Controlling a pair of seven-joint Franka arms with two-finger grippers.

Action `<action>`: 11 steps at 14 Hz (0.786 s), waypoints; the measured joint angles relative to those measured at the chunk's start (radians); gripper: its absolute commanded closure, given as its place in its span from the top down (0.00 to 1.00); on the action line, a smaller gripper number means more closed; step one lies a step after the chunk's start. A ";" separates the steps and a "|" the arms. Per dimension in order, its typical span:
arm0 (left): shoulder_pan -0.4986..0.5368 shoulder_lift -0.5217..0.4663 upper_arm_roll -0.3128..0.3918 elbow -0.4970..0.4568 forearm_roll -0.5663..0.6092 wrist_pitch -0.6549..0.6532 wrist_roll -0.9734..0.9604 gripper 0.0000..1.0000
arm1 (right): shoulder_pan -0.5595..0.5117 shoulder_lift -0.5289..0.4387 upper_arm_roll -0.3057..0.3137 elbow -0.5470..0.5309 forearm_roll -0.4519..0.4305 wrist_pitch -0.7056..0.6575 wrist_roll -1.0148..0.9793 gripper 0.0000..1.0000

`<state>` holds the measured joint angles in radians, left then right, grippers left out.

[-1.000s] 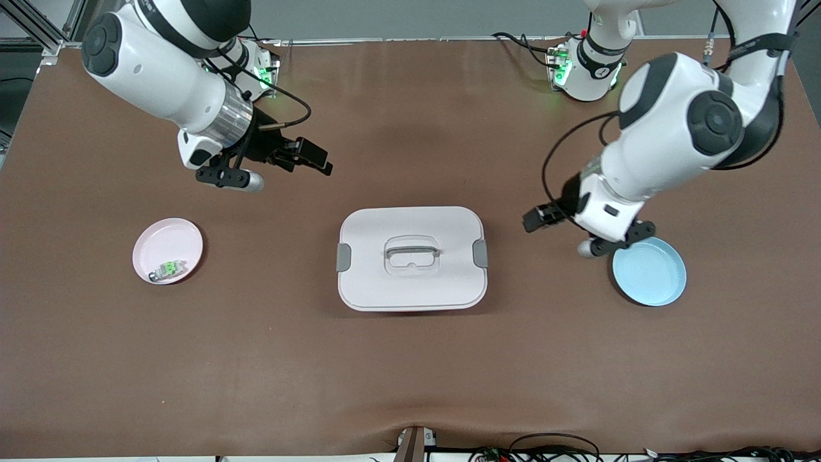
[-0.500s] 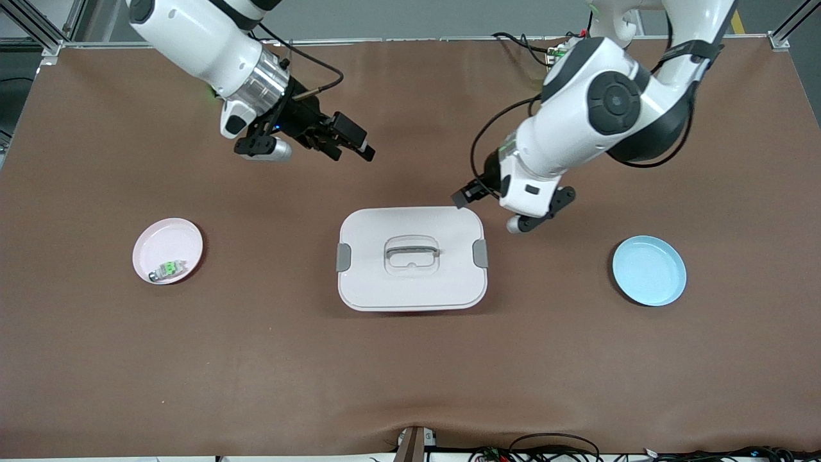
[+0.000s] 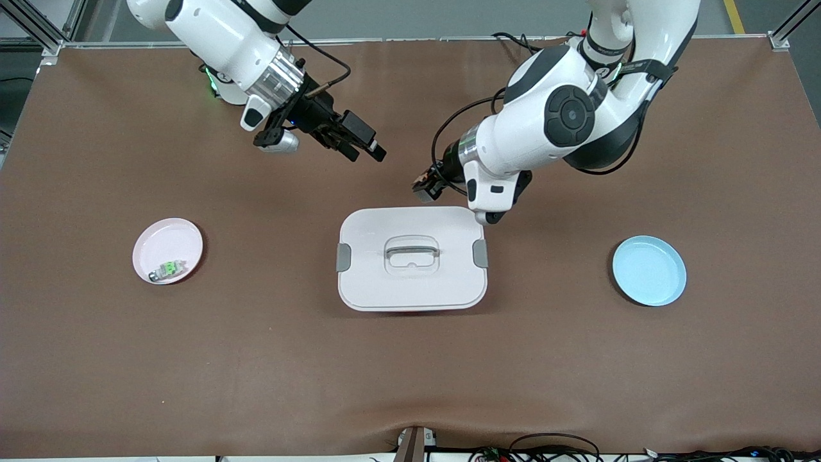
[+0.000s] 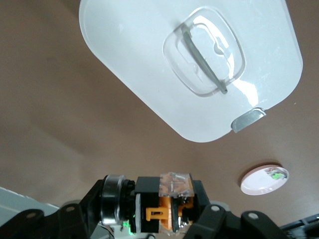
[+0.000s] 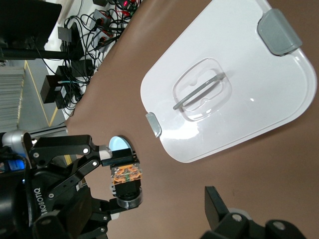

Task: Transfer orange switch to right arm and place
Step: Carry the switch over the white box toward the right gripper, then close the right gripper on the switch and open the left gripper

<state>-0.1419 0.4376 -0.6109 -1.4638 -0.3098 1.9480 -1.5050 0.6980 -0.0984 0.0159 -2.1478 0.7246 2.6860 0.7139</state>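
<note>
Holding orange switch (image 4: 172,201) in clenched jaws, left gripper (image 3: 424,189) over bench beside white lidded box (image 3: 411,258) | right gripper (image 3: 362,144) jaws released, facing it to receive handover.

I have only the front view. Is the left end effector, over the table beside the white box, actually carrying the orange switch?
Observer: Yes. The left wrist view shows the left end effector shut on the orange switch, with its orange middle visible between black sides.
Operator: Does the right arm grip it too?
Observer: No. In the right wrist view the orange switch sits apart from the right end effector, whose one visible finger has bare table between it and the part.
</note>
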 measured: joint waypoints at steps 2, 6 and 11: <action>-0.020 0.014 0.000 0.002 -0.030 0.029 -0.050 0.00 | 0.038 0.000 0.000 -0.034 0.006 0.074 0.004 1.00; -0.048 0.027 0.000 0.004 -0.079 0.073 -0.118 0.00 | 0.065 0.001 0.000 -0.052 0.007 0.107 0.007 1.00; -0.065 0.034 0.000 0.006 -0.085 0.086 -0.152 0.00 | 0.065 0.017 -0.002 -0.054 0.007 0.106 0.006 1.00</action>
<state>-0.2070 0.4717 -0.6111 -1.4576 -0.3951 2.0335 -1.6568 0.7631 -0.0810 0.0143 -2.2019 0.7321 2.7925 0.7200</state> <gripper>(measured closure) 0.278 0.000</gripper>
